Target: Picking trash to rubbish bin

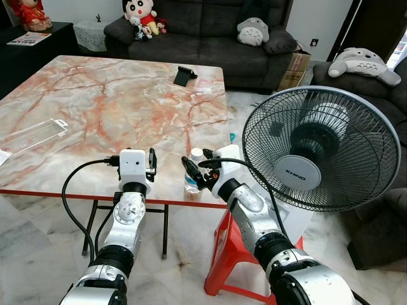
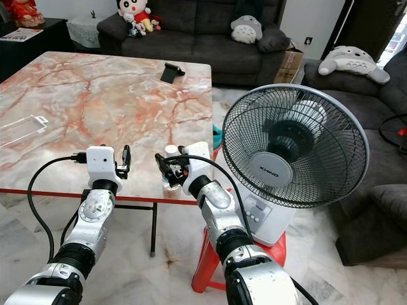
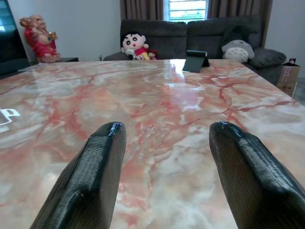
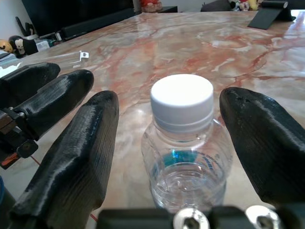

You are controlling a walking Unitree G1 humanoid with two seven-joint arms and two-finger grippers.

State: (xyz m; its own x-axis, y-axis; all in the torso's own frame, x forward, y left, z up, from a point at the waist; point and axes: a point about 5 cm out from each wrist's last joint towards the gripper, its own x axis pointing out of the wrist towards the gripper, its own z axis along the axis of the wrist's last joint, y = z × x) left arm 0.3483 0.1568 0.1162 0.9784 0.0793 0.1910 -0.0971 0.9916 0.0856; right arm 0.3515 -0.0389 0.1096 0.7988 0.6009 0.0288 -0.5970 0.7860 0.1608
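Observation:
A small clear plastic bottle (image 1: 193,178) with a white cap stands upright at the near edge of the marble table (image 1: 114,108). My right gripper (image 1: 196,166) is open, one black finger on each side of the bottle. In the right wrist view the bottle (image 4: 183,148) sits between the fingers (image 4: 81,157), with a gap on both sides. My left gripper (image 1: 151,162) hovers over the table edge just left of the bottle. It is open, and nothing lies between its fingertips (image 3: 102,143).
A large standing fan (image 1: 321,149) rests on a red stool (image 1: 222,254) close by my right arm. A clear plastic packet (image 1: 32,135) lies on the table's left side and a black phone stand (image 1: 184,76) at its far edge. A dark sofa (image 1: 203,32) stands behind.

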